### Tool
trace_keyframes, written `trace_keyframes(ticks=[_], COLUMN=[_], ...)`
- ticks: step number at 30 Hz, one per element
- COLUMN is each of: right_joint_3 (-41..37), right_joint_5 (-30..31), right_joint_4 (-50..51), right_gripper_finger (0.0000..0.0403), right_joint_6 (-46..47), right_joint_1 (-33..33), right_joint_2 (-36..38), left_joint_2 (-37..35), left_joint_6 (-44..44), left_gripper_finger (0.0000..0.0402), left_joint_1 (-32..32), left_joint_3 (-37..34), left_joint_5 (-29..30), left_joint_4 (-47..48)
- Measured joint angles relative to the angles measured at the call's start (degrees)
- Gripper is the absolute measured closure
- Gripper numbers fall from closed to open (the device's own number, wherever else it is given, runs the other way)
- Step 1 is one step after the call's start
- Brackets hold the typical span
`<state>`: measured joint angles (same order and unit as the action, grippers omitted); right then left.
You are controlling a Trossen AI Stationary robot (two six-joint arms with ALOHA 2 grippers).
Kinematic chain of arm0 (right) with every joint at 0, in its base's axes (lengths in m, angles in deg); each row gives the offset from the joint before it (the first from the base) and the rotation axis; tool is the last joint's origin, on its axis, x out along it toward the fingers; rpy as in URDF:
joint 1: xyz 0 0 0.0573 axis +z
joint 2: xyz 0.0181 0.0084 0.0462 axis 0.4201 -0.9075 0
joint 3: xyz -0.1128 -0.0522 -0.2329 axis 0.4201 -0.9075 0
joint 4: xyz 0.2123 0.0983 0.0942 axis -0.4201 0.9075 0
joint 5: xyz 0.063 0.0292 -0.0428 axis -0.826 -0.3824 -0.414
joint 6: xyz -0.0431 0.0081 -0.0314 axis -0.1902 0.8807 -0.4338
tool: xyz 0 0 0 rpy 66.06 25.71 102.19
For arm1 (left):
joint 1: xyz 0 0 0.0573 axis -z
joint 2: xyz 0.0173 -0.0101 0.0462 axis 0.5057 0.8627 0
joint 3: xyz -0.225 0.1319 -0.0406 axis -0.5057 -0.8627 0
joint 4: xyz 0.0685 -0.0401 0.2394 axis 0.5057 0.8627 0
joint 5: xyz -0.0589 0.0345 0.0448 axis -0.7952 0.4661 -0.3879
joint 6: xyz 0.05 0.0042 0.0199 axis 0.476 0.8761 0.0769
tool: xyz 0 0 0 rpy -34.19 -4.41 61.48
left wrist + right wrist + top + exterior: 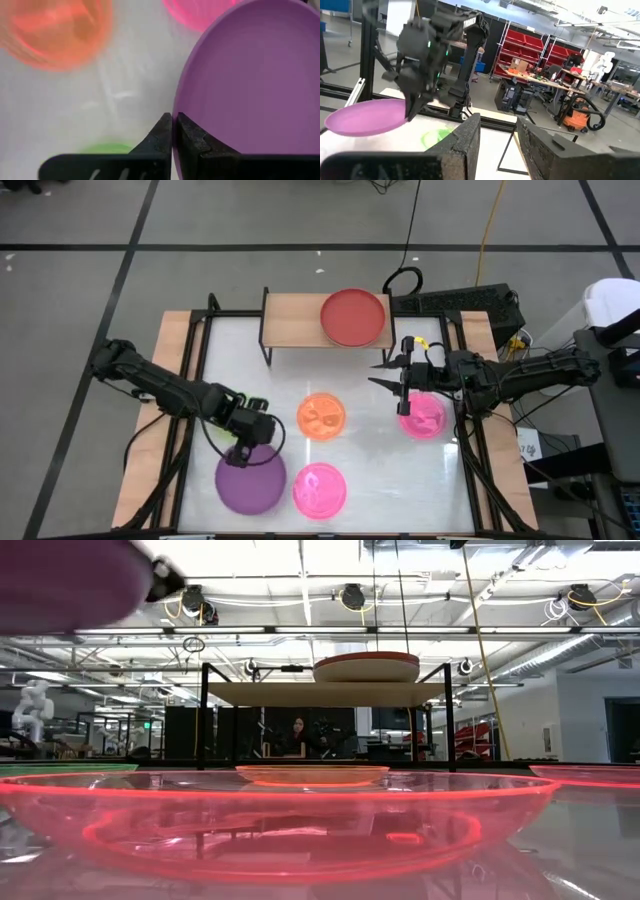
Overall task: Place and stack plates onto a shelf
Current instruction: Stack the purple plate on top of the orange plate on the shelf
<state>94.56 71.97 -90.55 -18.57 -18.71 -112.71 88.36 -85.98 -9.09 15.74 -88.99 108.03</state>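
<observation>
- The step in hand looks like the pick-up of the purple plate (250, 481): the left gripper (244, 452) pinches that plate's rim at the edge toward the shelf, fingers (161, 134) clenched on it with the rim showing as a thin line between them
- The right wrist view shows the purple plate (365, 116) hanging level from the left gripper (412, 112), clear of the table, so I judge it already lifted and ready to travel
- The shelf (290, 319) stands at the table's far edge; a red plate (353, 317) lies on its right half, overhanging a little, and the left half of the board is bare
- The next move, as I judge it, calls for carrying the purple plate across to the shelf, raising it above the board's height, and setting it either on the bare left half or onto the red plate
- The orange plate (322, 417) lies between the held plate and the shelf, so the path should pass over it
- The left arm reaches in from the table's left edge, elbow low, wrist bent down over the plate
- The right gripper (392, 373) hovers above the table just in front of the shelf's right end, beside a pink plate (424, 416), its jaws parted and holding nothing
- Another pink plate (320, 489) lies just beside the purple one, and a green plate (437, 137) peeks out beneath the left arm
</observation>
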Motion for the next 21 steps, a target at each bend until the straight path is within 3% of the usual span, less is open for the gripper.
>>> trace_keyframes(ticks=[2,6,8,17,21], right_joint_3=[0.0,0.0,0.0,0.0,0.0], right_joint_5=[0.0,0.0,0.1,0.3,0.3], right_joint_4=[0.4,2.2,3.3,8.4,9.0], right_gripper_finger=[0.0289,0.0289,0.0289,0.0289,0.0289], right_joint_6=[1.1,2.5,2.9,8.0,9.3], right_joint_1=[0.0,0.0,0.0,0.0,0.0], right_joint_2=[0.0,0.0,-0.3,-2.0,-3.2], left_joint_2=[0.0,-0.1,-0.1,-0.1,0.0], left_joint_6=[4.2,12.0,16.7,32.6,34.4], left_gripper_finger=[0.0392,0.0392,0.0392,0.0392,0.0392], left_joint_1=[-0.7,-3.8,-6.6,-24.6,-35.0], left_joint_3=[4.3,12.2,15.2,22.1,22.1], left_joint_5=[3.9,17.2,19.4,18.2,11.3], left_joint_4=[2.8,7.8,7.9,-1.9,-7.9])
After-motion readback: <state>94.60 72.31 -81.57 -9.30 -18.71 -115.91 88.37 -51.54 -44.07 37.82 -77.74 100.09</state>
